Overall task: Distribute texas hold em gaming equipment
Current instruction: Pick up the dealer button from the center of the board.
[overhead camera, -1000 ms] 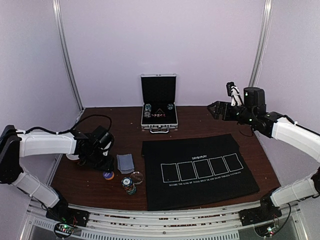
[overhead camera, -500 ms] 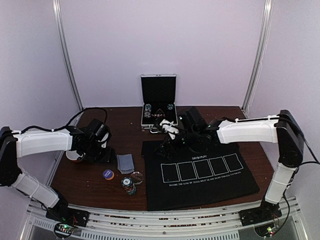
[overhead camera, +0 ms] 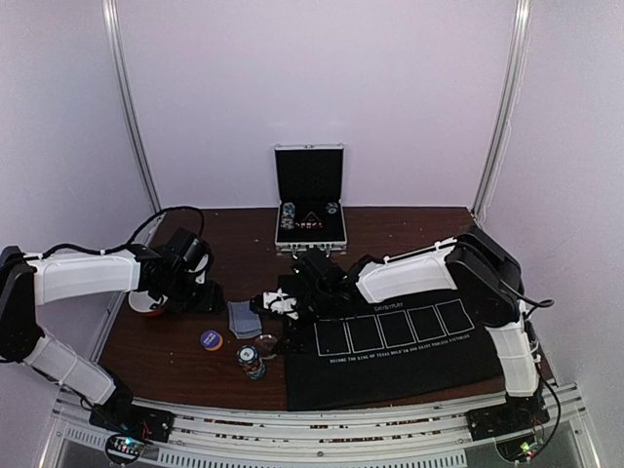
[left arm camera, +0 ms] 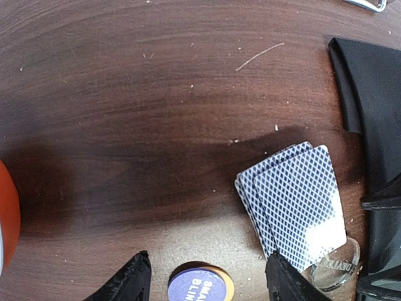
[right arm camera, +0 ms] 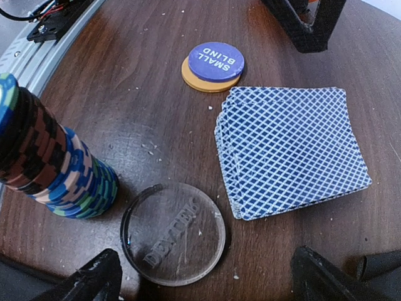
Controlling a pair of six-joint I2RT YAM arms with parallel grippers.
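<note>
Purple disc: reads SMALL BLIND; lies on the orange disc, near the cards.
Clear disc: engraved word seen backwards, likely DEALER; between the chip stack and the cards.
Mat: DRY&PLAY, whole in the top view only.
Left claw: spread, empty.
Right claw: spread wide, empty.

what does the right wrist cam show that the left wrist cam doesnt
Only the right wrist: the tall chip stack beside the clear disc, and that disc whole. Only the left wrist, clearly: the black mat and a red-orange thing at the left border. Both: the card deck, the purple small blind disc lying on an orange disc, and the clear disc, cut off in the left wrist view.
</note>
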